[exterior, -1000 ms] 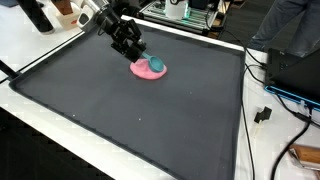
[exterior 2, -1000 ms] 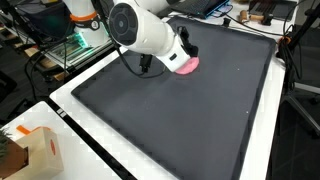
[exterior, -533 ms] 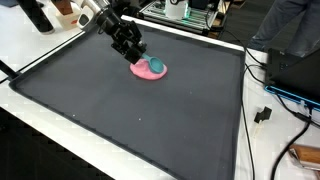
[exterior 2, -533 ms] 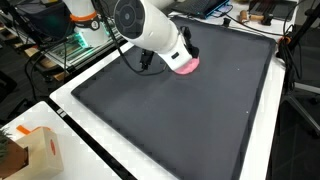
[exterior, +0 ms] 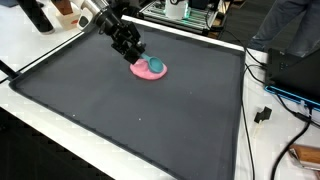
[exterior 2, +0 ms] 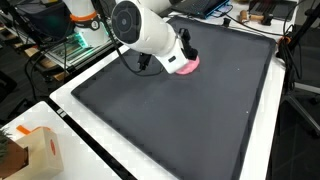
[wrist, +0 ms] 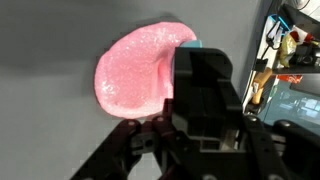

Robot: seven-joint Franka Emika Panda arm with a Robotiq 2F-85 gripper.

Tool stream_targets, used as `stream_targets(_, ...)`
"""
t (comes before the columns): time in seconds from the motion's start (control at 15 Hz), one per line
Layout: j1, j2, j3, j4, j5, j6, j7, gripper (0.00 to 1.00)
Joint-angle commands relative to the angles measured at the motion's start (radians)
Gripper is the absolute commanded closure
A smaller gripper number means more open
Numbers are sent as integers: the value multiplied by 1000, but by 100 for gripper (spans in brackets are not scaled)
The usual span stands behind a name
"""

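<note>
Black mat (exterior: 150, 120) on white table (exterior: 28, 50); pink dough (exterior: 143, 72) lies on mat, far side, slightly left of ctr.

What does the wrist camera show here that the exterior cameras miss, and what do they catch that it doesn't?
Only the wrist view: the pink dough close up, its surface speckled, with a black finger covering part of it and all but a sliver of the teal object.
Only the exterior views: the whole black mat, the teal object as a spoon on the dough, cables beside the mat, and a cardboard box.
Both: the gripper low over the pink dough on the mat. Whether it is open or shut cannot be told.
</note>
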Motion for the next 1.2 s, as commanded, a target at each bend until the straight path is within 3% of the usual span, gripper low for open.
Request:
stream_targets(0.0,-31,85,8,25,-4,1,-39,75)
stream_targets(0.47,-31,141,-11,66,-20,-4,-10,75)
stream_targets(1.13,-26,90,-1,55,-29,-35,7,75)
